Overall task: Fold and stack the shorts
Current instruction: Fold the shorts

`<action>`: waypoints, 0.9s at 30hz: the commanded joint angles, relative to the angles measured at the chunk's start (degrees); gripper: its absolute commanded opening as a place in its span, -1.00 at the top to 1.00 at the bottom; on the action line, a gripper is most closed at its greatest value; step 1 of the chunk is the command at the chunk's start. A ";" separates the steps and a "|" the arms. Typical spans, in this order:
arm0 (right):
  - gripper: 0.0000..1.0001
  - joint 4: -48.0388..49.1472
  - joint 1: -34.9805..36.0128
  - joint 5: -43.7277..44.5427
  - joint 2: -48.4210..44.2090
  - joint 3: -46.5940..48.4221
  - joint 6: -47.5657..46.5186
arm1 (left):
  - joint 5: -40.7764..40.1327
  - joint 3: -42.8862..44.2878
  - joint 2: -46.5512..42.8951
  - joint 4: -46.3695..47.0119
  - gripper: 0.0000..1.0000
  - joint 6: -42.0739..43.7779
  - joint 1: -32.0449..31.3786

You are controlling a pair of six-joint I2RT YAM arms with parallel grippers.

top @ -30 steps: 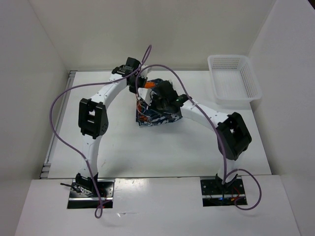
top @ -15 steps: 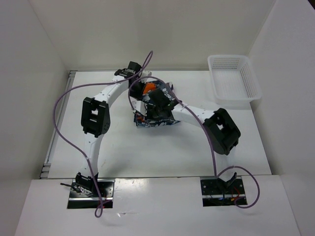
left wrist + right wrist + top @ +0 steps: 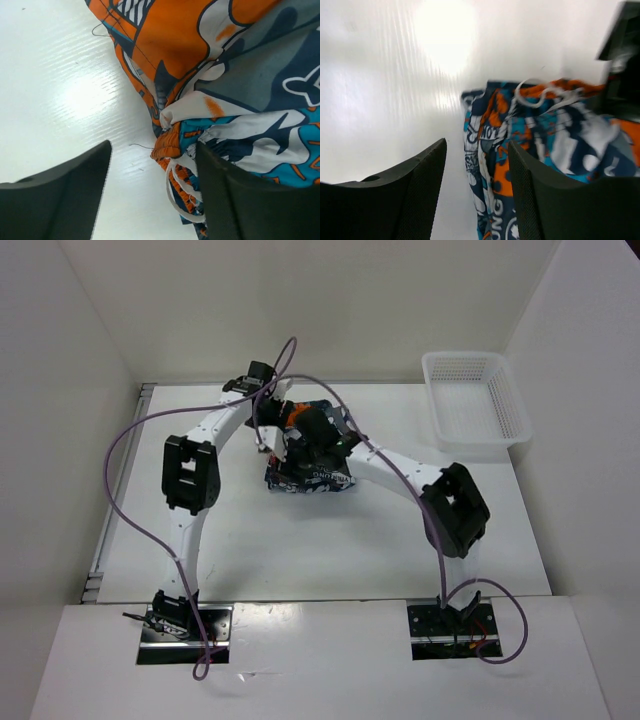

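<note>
The soft cloth shorts with the orange, teal and grey comic print (image 3: pixel 312 475) lie bunched on the white worktop (image 3: pixel 250 540), near its far middle. The left pincer (image 3: pixel 153 150) is spread, and the shorts' white drawstring (image 3: pixel 172 197) lies loose between its fingers. The right pincer (image 3: pixel 477 150) is spread too, pinching nothing. A white plastic mesh basket (image 3: pixel 478 445) stands well apart, at the far right.
</note>
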 commanded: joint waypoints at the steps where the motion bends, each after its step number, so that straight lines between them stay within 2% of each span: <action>1: -0.16 1.85 -2.98 -4.99 -8.44 5.58 10.70 | 0.38 2.39 -6.27 1.20 -0.57 0.23 0.17; 4: -0.21 1.85 -7.80 -7.72 -9.16 6.82 16.33 | 0.90 0.99 -9.78 0.58 -0.67 0.23 0.17; 7: -0.24 5.17 -13.43 -5.90 -8.38 6.29 21.87 | 3.53 -3.31 -13.75 -0.64 -0.67 0.23 0.17; 10: -0.24 9.49 -19.75 -3.43 -2.94 6.63 28.56 | 8.36 -10.06 -17.09 -2.75 -0.67 0.23 0.17; 13: -0.24 10.02 -23.36 -2.81 4.44 11.72 30.50 | 14.06 -15.52 -18.50 -4.17 -0.65 0.23 -1.14; 16: -0.24 10.02 -25.40 -2.19 11.57 18.23 33.75 | 16.02 -20.46 -17.81 -4.17 -0.65 0.23 -1.85; 19: -0.26 10.02 -26.71 -1.40 17.20 23.16 35.77 | 17.42 -20.46 -15.70 -2.94 -0.67 0.23 -2.38; 22: -0.29 9.32 -27.34 -2.01 22.38 28.34 38.06 | 17.43 -16.87 -12.80 -2.93 -0.67 0.23 -2.90; 27: -0.29 9.32 -27.86 -3.32 24.68 28.35 40.08 | 17.96 -15.45 -9.63 -2.93 -0.70 0.23 -4.49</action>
